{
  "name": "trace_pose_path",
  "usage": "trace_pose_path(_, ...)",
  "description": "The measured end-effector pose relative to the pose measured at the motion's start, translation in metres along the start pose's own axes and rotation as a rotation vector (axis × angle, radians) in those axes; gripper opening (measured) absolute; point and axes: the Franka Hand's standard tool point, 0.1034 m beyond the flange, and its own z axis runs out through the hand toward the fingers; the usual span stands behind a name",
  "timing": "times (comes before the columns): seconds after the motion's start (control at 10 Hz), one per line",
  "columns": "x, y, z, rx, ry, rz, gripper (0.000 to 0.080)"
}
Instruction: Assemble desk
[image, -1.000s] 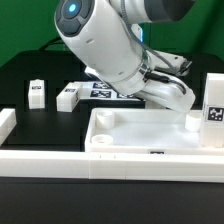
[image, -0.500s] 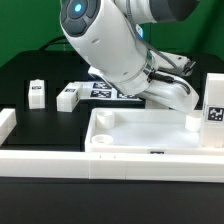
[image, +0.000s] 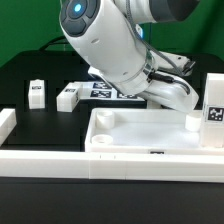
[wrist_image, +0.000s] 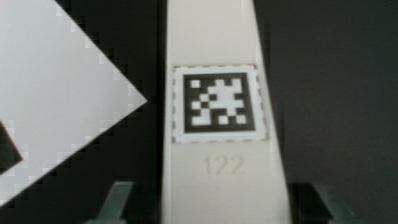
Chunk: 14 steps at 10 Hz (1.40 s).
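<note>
In the wrist view a white square leg (wrist_image: 217, 100) with a black-white tag lies on the black table, lengthwise between my fingers. My gripper (wrist_image: 217, 206) is closing on the leg, with one fingertip (wrist_image: 121, 200) on each side. In the exterior view the white tray-like tabletop (image: 150, 128) lies at the front. One leg (image: 214, 108) stands upright at its right corner. Two more legs (image: 37, 93) (image: 68, 96) lie on the table at the left. The arm hides the gripper and the fourth leg there.
The marker board (image: 100, 91) lies behind the tabletop, and its white corner shows beside the leg in the wrist view (wrist_image: 54, 90). The long white border wall (image: 60, 160) runs along the front, with an end piece (image: 8, 122) at the left.
The arm's upper part shifted slightly toward the exterior view's right a second ago and has held still since. The parts on the table have not moved.
</note>
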Motion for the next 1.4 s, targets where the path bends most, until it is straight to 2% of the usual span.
trace_pose_path(0.2, 0.000, 0.000, -0.001, 0.001, 0.001, -0.001, 0.0288)
trace_pose_path(0.4, -0.001, -0.007, -0.012, 0.004, 0.004, -0.017, 0.0288)
trace_pose_path(0.6, -0.006, -0.011, -0.036, 0.024, 0.007, -0.036, 0.0288)
trace_pose_path(0.8, -0.019, -0.014, -0.068, 0.001, -0.006, -0.073, 0.0288)
trace_pose_path(0.9, -0.024, -0.021, -0.090, -0.015, -0.001, -0.101, 0.0288)
trace_pose_path(1.0, -0.024, -0.031, -0.105, -0.030, 0.015, -0.112, 0.0288)
trace_pose_path(1.3, -0.018, -0.032, -0.101, -0.022, 0.052, -0.114, 0.0289)
trace_pose_path(1.4, -0.013, -0.037, -0.104, -0.010, 0.106, -0.119, 0.0290)
